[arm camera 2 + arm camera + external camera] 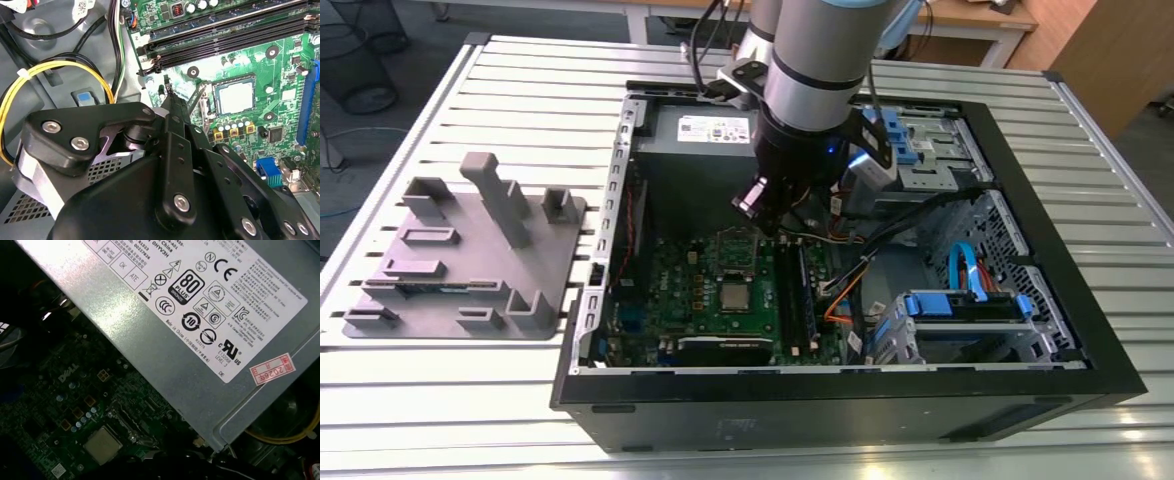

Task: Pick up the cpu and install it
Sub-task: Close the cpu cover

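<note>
The cpu [735, 295] lies flat in its socket on the green motherboard [680, 290], silver top up; it also appears in both wrist views [235, 96] [102, 445]. The socket's metal frame [735, 246] stands hinged up behind the chip, and its thin lever [199, 98] is raised beside it. My gripper [778, 232] hangs inside the case above the board, behind the socket and a little towards the exterior view's right. In the second wrist view my gripper [170, 97] narrows to a single tip close to the lever, shut with nothing in it.
A silver power supply [707, 130] [200, 315] fills the case's back. Black memory slots [225, 40] run beside the socket. Yellow and black cables [50, 70] loop near the gripper. A drive cage with blue latches [961, 310] sits at the right. A grey parts fixture [454, 250] stands outside, left.
</note>
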Tool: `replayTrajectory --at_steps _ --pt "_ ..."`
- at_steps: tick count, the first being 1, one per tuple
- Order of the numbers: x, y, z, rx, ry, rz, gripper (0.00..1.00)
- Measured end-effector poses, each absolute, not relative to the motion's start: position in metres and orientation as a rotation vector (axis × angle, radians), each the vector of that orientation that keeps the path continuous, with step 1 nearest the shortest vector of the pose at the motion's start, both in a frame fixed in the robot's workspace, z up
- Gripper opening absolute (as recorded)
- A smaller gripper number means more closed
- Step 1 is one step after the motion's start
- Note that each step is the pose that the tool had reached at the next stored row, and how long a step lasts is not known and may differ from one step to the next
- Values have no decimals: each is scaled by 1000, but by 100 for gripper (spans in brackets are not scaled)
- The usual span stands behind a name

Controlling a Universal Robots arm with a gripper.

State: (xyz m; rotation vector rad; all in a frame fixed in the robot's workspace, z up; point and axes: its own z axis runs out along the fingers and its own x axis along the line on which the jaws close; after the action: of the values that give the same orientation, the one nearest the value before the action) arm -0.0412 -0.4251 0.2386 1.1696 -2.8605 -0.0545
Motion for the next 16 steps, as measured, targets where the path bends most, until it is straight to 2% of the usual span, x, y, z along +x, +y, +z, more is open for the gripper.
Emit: replayTrajectory --at_steps 16 --pt "-47 -424 239 1150 -2869 -54 11"
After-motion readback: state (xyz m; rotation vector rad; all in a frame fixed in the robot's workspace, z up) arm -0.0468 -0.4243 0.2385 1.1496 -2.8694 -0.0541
